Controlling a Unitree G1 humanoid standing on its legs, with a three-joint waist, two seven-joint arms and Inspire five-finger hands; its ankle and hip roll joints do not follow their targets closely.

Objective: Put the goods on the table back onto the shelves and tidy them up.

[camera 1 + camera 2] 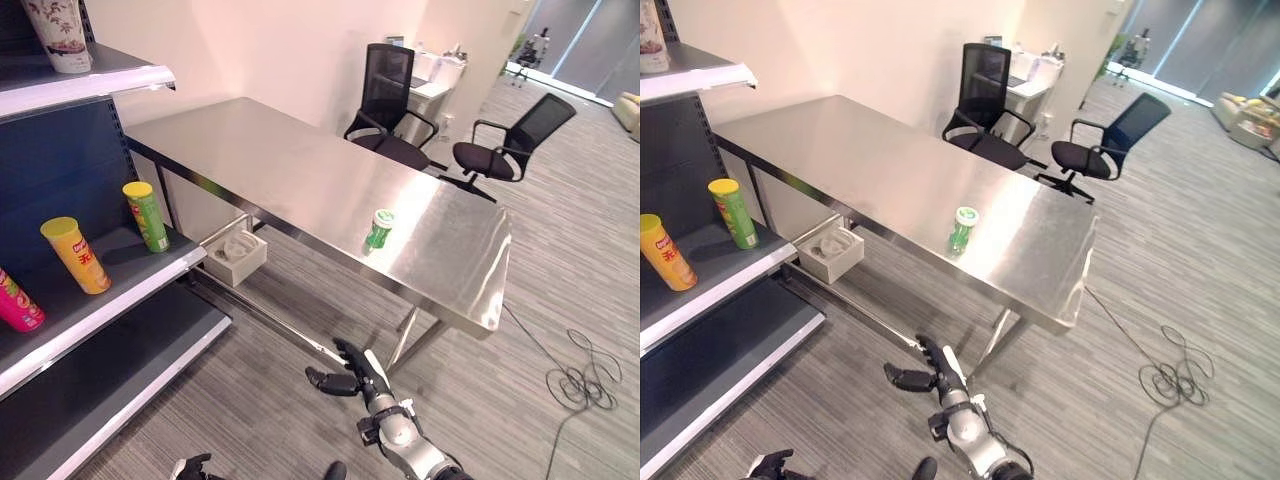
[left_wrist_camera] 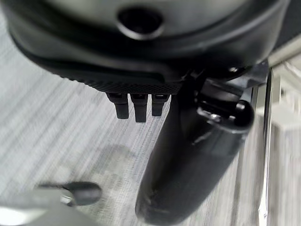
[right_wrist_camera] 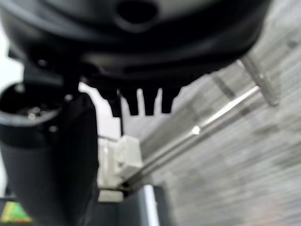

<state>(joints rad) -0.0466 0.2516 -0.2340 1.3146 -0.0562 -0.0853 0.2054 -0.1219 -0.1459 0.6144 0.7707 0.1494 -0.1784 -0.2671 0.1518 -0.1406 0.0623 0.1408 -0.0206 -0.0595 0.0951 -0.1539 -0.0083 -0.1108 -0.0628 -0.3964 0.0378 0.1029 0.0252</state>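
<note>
A small green can (image 1: 379, 228) with a white lid stands upright near the front right of the steel table (image 1: 290, 165). On the shelf unit (image 1: 120, 290) at my left stand a yellow tube (image 1: 76, 255), a green tube (image 1: 147, 216) and a pink tube (image 1: 15, 302). A patterned white cup (image 1: 60, 35) sits on the top shelf. My right hand (image 1: 350, 375) hangs low over the carpet in front of the table, open and empty. My left hand (image 1: 190, 467) shows at the bottom edge, its fingers (image 2: 136, 106) straight, holding nothing.
A white box (image 1: 238, 257) sits under the table beside the shelf. Two black office chairs (image 1: 390, 100) (image 1: 510, 140) stand behind the table, with a white desk (image 1: 435, 75) beyond them. Grey carpet stretches off to the right.
</note>
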